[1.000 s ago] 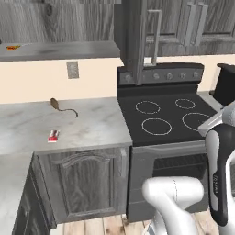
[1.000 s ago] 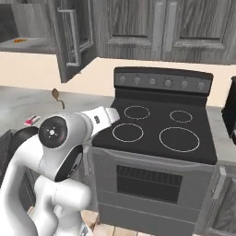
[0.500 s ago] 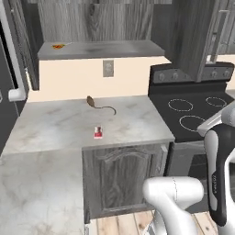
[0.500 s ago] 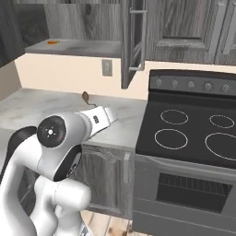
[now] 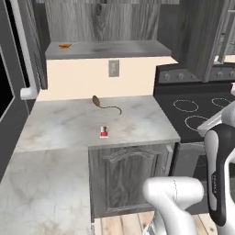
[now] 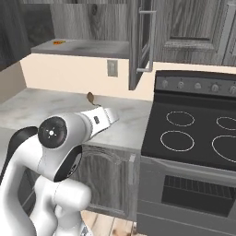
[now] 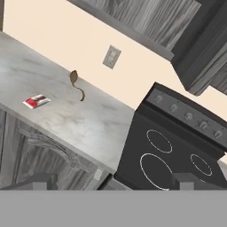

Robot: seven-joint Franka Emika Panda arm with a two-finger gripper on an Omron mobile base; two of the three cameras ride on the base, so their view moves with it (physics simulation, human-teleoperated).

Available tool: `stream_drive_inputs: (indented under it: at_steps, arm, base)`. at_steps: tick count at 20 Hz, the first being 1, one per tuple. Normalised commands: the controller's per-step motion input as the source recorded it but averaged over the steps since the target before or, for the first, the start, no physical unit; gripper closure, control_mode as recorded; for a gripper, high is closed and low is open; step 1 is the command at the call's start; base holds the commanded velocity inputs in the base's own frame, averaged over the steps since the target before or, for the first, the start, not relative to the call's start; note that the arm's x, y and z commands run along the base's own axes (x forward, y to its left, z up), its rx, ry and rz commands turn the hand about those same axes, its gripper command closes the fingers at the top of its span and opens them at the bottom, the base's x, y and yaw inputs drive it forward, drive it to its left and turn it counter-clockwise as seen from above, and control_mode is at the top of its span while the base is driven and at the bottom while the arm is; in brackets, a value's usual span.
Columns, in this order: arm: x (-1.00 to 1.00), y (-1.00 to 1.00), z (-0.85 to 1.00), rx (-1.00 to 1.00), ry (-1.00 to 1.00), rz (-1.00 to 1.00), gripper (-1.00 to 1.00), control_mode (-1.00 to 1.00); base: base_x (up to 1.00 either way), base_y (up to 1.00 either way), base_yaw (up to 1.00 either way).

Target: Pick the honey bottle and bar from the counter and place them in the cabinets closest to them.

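A grey wood-grain kitchen with a pale marbled tabletop (image 5: 69, 128) beside a black stovetop (image 5: 202, 114). The bar (image 5: 104, 132) lies flat near the tabletop's front edge, well apart from the tool (image 7: 113, 179), which stands wide open and empty, high above the stove side. Behind the bar rests a brown teardrop thing with a thin tail (image 5: 98, 102). Above, the open cabinets (image 5: 105, 48) show a shelf floor with a small orange pastry (image 5: 64, 45). The bar is thin, so a shallow descent could push it off the edge; the open cabinet door (image 6: 140, 41) could catch the arm.
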Motion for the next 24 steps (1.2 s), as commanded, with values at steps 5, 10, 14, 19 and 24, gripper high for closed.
stream_drive_inputs:
  at_steps: [5,10,14,19,24]
  arm:
    - [0.00,0.00,0.00,0.00,0.00,0.00,-1.00,1.00]
    - [0.00,0.00,0.00,0.00,0.00,0.00,-1.00,1.00]
    - [0.00,0.00,0.00,0.00,0.00,0.00,-1.00,1.00]
    - [0.00,0.00,0.00,0.00,0.00,0.00,-1.00,1.00]
    - [0.00,0.00,0.00,0.00,0.00,0.00,-1.00,1.00]
  base:
    - [-0.03,0.41,0.00]
    - [0.00,0.00,0.00]
    - [-0.01,0.26,0.02]
    - [-0.13,0.21,0.13]
    - [-0.11,0.20,0.15]
